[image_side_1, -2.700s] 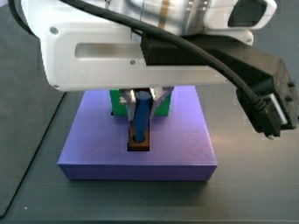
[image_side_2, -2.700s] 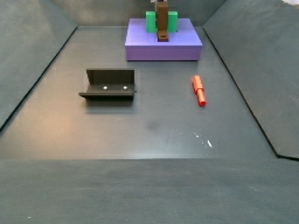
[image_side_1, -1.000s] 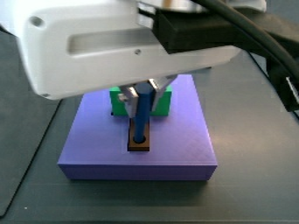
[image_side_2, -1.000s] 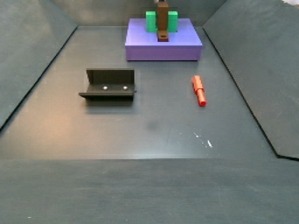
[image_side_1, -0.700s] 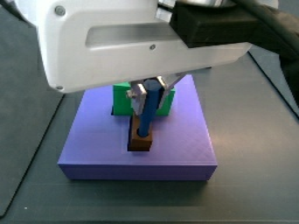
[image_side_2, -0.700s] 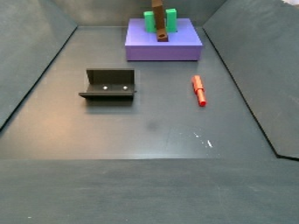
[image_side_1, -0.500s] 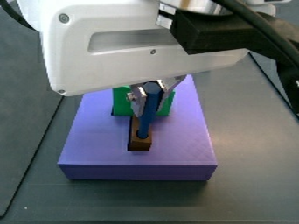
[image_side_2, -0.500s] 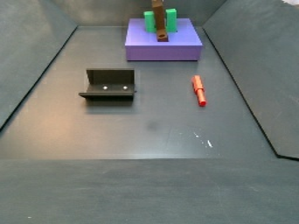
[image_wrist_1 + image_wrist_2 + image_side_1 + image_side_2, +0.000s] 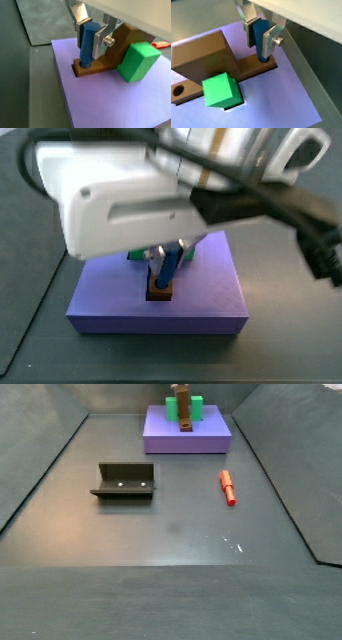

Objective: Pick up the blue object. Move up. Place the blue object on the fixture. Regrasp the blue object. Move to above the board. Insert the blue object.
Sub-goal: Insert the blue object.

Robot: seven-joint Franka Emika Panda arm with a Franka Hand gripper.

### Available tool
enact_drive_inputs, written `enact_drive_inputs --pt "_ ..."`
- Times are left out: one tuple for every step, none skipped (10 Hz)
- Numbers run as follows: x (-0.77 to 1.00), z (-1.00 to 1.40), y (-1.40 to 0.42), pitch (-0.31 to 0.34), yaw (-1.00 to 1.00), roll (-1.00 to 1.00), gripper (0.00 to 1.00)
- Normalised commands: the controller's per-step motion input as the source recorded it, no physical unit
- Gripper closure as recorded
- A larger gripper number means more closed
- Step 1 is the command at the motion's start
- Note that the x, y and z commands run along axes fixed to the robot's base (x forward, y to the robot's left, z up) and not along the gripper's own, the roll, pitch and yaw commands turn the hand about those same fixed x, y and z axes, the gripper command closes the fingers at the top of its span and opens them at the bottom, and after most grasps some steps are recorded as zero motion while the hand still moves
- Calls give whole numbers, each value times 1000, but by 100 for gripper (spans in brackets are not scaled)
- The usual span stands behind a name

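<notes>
A: Fingers?
B: Silver plates flank the blue peg on both sides, near its upper end. Whether they clamp it or stand slightly off, cannot tell.

A: Peg location, axis?
B: Upright, directly below the gripper; lower tip in the hole of the brown bar on the board, beside the green block. Insertion looks nearly done.

A: Elsewhere?
B: Fixture mid-left of the floor, red peg right of centre.

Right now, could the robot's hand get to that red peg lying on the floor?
Probably not at once: the hand is over the board, its fingers on either side of the blue object. The red peg itself lies in the open, nothing around it.
</notes>
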Motion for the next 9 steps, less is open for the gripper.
enact_drive_inputs --pt "0 -1000 66 -50 37 64 100" --pt "0 -1000 6 -20 0 46 100" --pt "0 -877 163 -11 -11 -83 100" --pt "117 -331 537 36 -74 -224 100" --pt "-37 -429 749 0 0 -211 100" --pt "-149 -394 737 -21 0 -414 100" --pt "0 -206 537 1 -97 -500 100" --pt "49 -211 409 21 -203 -480 100" --pt "0 -677 0 -26 -111 -207 100"
